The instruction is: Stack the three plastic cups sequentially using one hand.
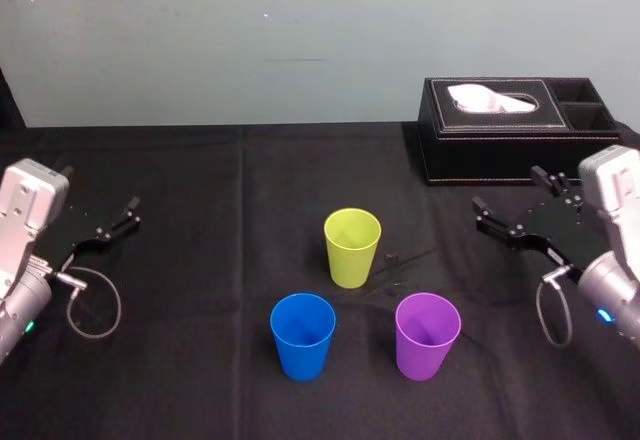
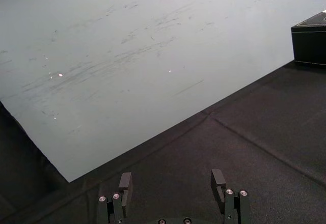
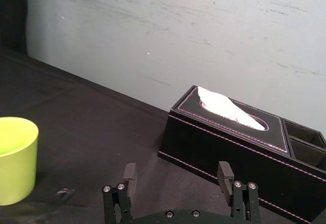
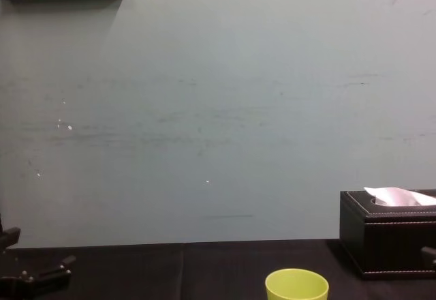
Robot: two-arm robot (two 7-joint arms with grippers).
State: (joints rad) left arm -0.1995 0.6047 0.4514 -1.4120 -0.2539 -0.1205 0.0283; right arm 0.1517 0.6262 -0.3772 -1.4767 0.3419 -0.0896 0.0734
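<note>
Three plastic cups stand upright on the black cloth. The lime-green cup is in the middle, farther back. The blue cup is nearer on the left, and the purple cup nearer on the right. My right gripper hovers open to the right of the cups, clear of all three and holding nothing. In the right wrist view its gripper is spread wide, with the lime-green cup off to one side. My left gripper is parked open at the far left, and its fingers are wide apart over bare cloth.
A black tissue box with a white tissue and side compartments stands at the back right, just behind the right gripper. A pale wall runs along the table's far edge. The lime-green cup's rim shows low in the chest view.
</note>
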